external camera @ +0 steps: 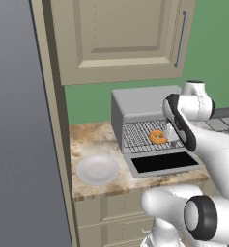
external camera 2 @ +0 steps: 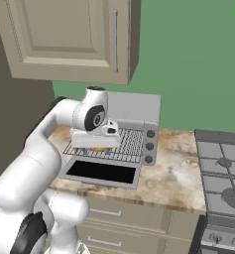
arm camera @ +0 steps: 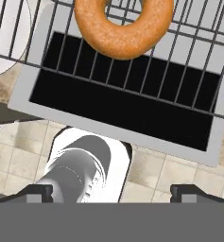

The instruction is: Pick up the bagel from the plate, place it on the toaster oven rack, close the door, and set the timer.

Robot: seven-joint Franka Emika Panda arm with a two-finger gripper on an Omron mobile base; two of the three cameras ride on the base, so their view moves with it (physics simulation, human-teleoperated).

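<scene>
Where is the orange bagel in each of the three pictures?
Left base view: the bagel lies on the toaster oven rack, right of middle.
Right base view: just an orange sliver of it peeks out under the white hand.
Hand view: top middle, on the bars.
Shared landmark: the open door with dark glass.

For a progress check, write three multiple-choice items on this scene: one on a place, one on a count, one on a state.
1. Where is the bagel?
A. on the plate
B. on the rack
C. on the stove

2. How many knobs run down the oven's front panel?
A. one
B. three
C. five

3. How is the door?
A. folded down open
B. shut
C. removed

Answers:
1 B: the bagel lies on the rack; the plate is bare.
2 B: three knobs stack there.
3 A: the door lies flat before the cavity, and the gripper is open above it.
</scene>
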